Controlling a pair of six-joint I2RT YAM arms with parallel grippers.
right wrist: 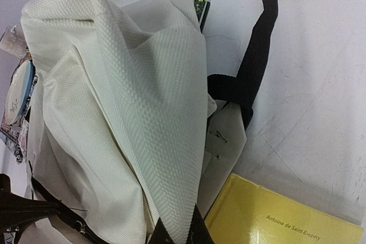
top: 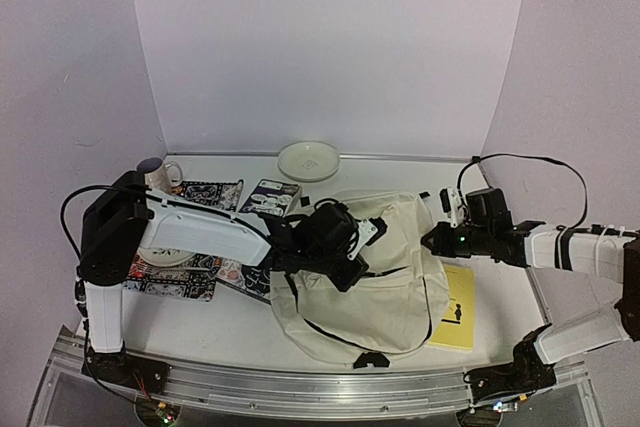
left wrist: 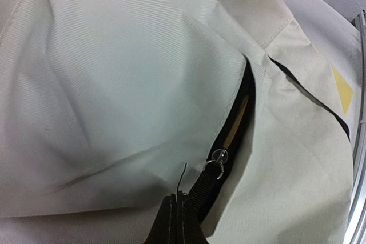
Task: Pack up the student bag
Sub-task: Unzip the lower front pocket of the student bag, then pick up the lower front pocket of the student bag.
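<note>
Nearest us, our right gripper [right wrist: 178, 231] is clamped on a fold of the student bag [top: 385, 292], which sprawls across the middle of the table [top: 215, 325]. A yellow book [top: 458, 309] lies just beside the bag's right edge, and a plate [top: 309, 160] sits behind it. Our left gripper [left wrist: 176, 221] is pinched fully closed against the bag's black zipper pull [left wrist: 206, 191]; whether it grips it we cannot tell.

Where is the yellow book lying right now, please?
In the top view, the yellow book lies flat on the table on the right side, against the right edge of the cream backpack, towards the front.
</note>
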